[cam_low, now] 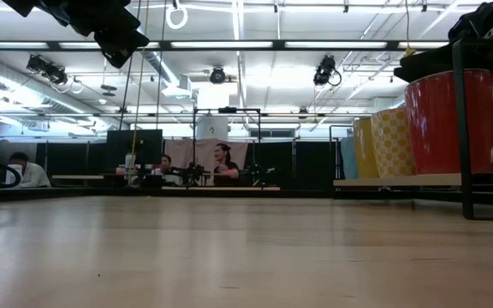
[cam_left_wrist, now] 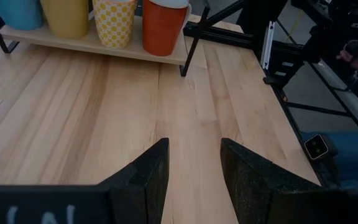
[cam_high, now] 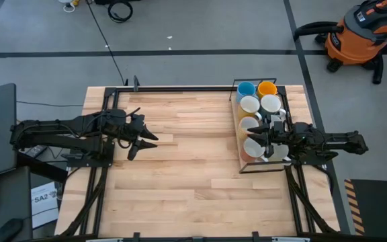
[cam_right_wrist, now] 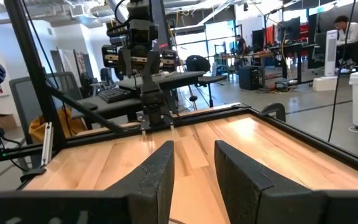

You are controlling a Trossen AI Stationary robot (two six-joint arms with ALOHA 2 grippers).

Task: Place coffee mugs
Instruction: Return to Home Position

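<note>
Several coffee mugs stand upright in two rows on a wooden shelf (cam_left_wrist: 98, 43) in a black frame at the table's right side: light blue (cam_high: 246, 89), orange-yellow (cam_high: 267, 87), white ones (cam_high: 249, 104). The left wrist view shows a blue (cam_left_wrist: 18, 11), a yellow (cam_left_wrist: 67, 15), a yellow-patterned (cam_left_wrist: 114, 22) and a red-orange mug (cam_left_wrist: 163, 26). My right gripper (cam_high: 262, 138) hovers over the mugs, open, with nothing between its fingers (cam_right_wrist: 194, 174). My left gripper (cam_high: 143, 138) hangs open above the table's left half, empty (cam_left_wrist: 194, 180).
The black frame (cam_high: 261, 171) around the shelf has upright posts (cam_left_wrist: 188, 46). Bare wood tabletop (cam_high: 187, 161) spreads between the two arms. An orange shop vacuum (cam_high: 358, 37) stands on the floor beyond the far right corner. People sit at desks (cam_low: 221, 167) in the room behind.
</note>
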